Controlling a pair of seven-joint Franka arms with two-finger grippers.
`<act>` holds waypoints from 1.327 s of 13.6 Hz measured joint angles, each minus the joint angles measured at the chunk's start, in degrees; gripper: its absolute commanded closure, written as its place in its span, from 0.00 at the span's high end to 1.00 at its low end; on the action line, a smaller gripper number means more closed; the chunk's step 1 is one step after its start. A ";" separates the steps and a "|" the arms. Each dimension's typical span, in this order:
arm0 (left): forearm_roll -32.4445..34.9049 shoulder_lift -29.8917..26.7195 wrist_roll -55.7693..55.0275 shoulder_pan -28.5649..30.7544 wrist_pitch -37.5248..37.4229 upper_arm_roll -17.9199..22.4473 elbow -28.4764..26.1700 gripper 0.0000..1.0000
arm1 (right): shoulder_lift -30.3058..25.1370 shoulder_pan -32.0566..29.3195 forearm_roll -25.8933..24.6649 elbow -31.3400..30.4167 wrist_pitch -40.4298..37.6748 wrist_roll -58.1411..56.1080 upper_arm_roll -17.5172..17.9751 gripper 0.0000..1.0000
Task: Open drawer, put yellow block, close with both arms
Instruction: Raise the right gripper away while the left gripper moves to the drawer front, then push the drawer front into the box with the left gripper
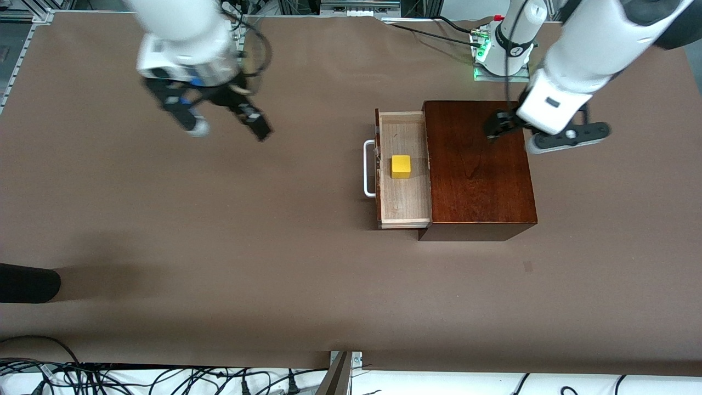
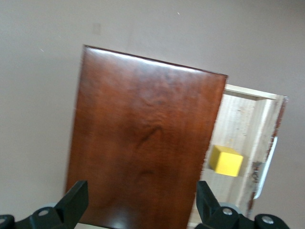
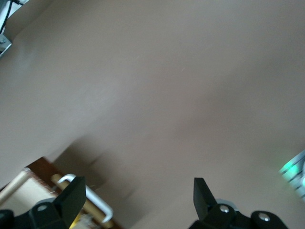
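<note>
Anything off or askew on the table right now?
Nothing stands out. The drawer is pulled out squarely from the wooden box, and the yellow block sits flat inside it. No spill or damage visible.

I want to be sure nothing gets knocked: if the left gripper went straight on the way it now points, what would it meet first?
Most likely the glossy top of the wooden box. The left gripper hangs open over it, pointing down at the lid, with nothing between. The yellow block in the open drawer lies off to one side.

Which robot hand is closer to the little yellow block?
Left. The left gripper hangs open over the wooden box, beside the yellow block in the open drawer. The right gripper, also open, is over bare table.
</note>
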 measured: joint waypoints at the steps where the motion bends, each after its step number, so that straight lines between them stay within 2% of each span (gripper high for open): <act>1: 0.00 1.45 -2.66 -0.92 0.02 -0.70 0.98 1.00 | -2.63 -0.07 0.01 -2.99 -0.31 -5.62 -2.75 1.00; 3: 0.01 3.92 -8.61 -5.10 1.77 -0.81 2.14 1.00 | -5.56 -0.10 0.00 -6.68 -0.63 -16.29 -7.59 1.00; 6: 0.16 7.19 -20.21 -12.33 5.71 -0.79 2.74 1.00 | -6.17 -0.11 -0.13 -8.17 -1.03 -29.28 -12.90 1.00; 8: 0.29 10.31 -27.69 -15.93 7.23 -0.72 4.43 1.00 | -6.14 -0.08 -0.99 -8.51 -2.40 -35.12 -14.26 1.00; 12: 2.23 19.37 -42.42 -22.60 10.48 -0.65 11.36 1.00 | -6.01 -0.37 -1.76 -8.87 -6.06 -49.06 -17.82 1.00; 13: 3.09 21.87 -45.65 -23.92 11.41 -0.61 13.13 1.00 | -5.99 -1.86 -1.83 -8.96 -6.74 -52.53 -17.63 1.00; 14: 3.61 24.45 -48.62 -25.04 12.36 -0.38 14.95 1.00 | -5.97 -4.92 -1.84 -9.10 -7.17 -55.36 -15.56 1.00; 15: 3.85 26.99 -51.01 -26.07 13.18 0.22 16.84 1.00 | -5.94 -9.66 -1.84 -9.25 -7.42 -56.78 -11.06 1.00; 18: 4.06 33.60 -56.08 -28.51 14.57 2.83 21.88 1.00 | -6.01 -25.10 -3.77 -11.36 -6.93 -57.44 6.46 1.00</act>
